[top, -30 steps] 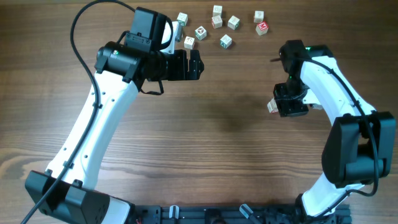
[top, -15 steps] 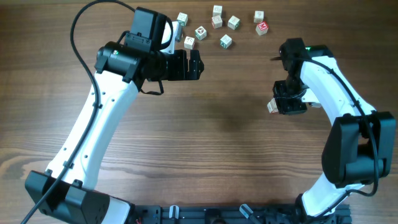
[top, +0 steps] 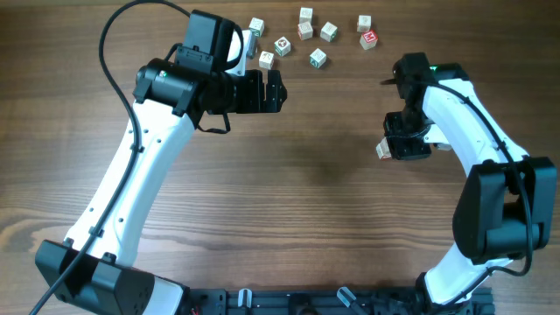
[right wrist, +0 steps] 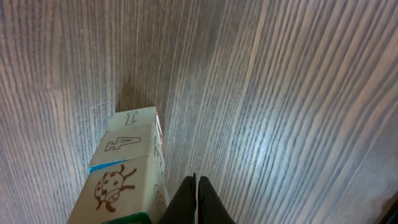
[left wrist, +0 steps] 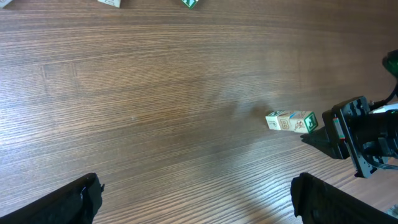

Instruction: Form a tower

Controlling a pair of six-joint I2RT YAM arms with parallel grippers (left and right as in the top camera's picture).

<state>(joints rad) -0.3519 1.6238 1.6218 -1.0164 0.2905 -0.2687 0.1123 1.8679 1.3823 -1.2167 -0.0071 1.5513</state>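
Note:
The tower [top: 382, 149] of three pale cubes stands on the wood table at the right. The left wrist view shows the tower [left wrist: 291, 121] from afar, green mark on its top cube. Close up, the tower [right wrist: 127, 168] shows a number face low down, a blue edge, a ladybird face and a green-edged top. My right gripper [top: 405, 147] is shut and holds nothing. Its fingertips [right wrist: 196, 180] stand right beside the tower's upper cubes; whether they touch is unclear. My left gripper [top: 278, 91] hangs open and empty over bare wood [left wrist: 198, 186], far from the tower.
Several loose cubes [top: 318, 58] lie scattered along the table's far edge, from one cube [top: 256, 26] by the left arm to a red-marked cube [top: 369, 38]. Three of them peek into the top of the left wrist view [left wrist: 189, 3].
My right gripper has crept slightly toward the far edge, staying shut beside the tower. The left arm and the cubes have not moved.

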